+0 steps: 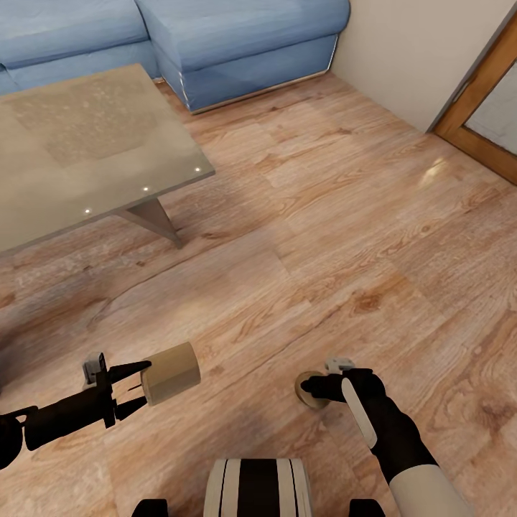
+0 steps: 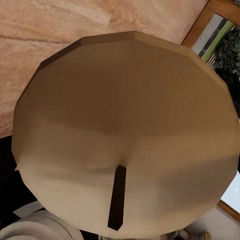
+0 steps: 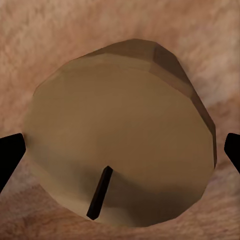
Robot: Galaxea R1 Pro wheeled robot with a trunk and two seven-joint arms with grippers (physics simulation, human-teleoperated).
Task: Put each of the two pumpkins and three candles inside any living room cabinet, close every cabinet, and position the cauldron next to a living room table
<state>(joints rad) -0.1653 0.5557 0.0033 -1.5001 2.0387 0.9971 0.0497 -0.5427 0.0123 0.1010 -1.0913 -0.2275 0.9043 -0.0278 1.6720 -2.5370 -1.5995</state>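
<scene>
Near the coffee table (image 1: 86, 143), on its open-floor side, both arms carry candles above the wood-plank floor (image 1: 323, 237). Left end effector (image 1: 136, 391) clamped on a beige candle (image 1: 171, 373), held sideways, wick end facing the wrist camera. Right end effector (image 1: 319, 391) pointing down, a second candle (image 1: 310, 391) between its fingers; looks clamped, floor contact unclear. Cabinet isn't in frame, so no container contents to report. Suggest: keep both grips firm, arms tucked, turn the base slowly clear of the worktop corner and blue sofa (image 1: 237, 43) towards the cabinet.
</scene>
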